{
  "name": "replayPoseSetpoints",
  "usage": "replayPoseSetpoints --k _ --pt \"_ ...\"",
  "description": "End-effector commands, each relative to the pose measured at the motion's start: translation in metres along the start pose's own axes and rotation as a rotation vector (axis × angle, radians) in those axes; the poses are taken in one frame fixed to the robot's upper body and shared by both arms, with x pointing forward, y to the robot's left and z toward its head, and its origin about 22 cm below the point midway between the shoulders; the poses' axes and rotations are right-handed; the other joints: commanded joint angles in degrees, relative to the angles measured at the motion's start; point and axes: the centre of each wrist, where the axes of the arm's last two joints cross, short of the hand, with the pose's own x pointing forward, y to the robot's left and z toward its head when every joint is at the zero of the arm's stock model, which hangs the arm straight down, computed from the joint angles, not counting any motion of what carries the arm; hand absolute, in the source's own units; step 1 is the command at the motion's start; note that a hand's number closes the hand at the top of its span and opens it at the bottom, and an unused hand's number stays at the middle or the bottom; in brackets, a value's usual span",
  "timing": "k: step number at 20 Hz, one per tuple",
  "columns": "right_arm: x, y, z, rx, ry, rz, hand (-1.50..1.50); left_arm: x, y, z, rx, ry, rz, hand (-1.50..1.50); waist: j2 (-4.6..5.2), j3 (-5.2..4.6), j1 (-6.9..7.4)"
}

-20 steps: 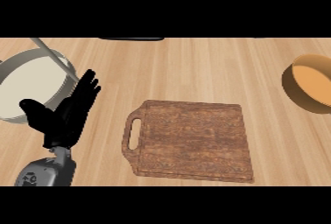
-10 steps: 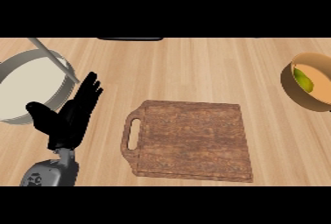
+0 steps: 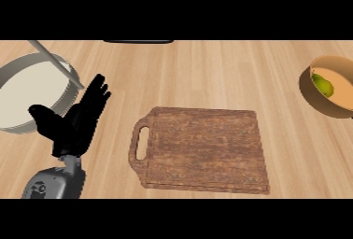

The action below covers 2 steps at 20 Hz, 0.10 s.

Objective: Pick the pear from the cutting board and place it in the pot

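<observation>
The small green pear [image 3: 322, 85] lies inside the round tan pot [image 3: 321, 105] at the right edge of the light wooden counter [image 3: 207, 70]. It is not on the brown wooden cutting board [image 3: 203, 149], which sits in the middle with nothing on it. So the putting-in step looks done. The black left hand [image 3: 72, 123] rests at the left, near the big grey pan with a white inside [image 3: 14, 72]. Its fingers are straight and close together, thumb out to the side, holding nothing. The right hand does not show. I think the only job left is small: hands away from the pot, no bumping it.
</observation>
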Motion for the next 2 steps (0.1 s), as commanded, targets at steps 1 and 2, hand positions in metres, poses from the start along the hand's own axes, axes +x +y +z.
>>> replayPoseSetpoints --k 1,2 --pt "-0.012 -0.021 0.013 -0.156 -0.018 -0.094 -1.50 0.001 -0.008 0.011 -0.014 -0.009 -0.005 0.00 0.09 0.06 0.63" --pt "-0.017 -0.031 0.020 -0.183 -0.010 -0.111 -1.50 -0.004 0.006 -0.003 -0.013 0.007 0.005 0.00 0.32 0.03 -0.01"
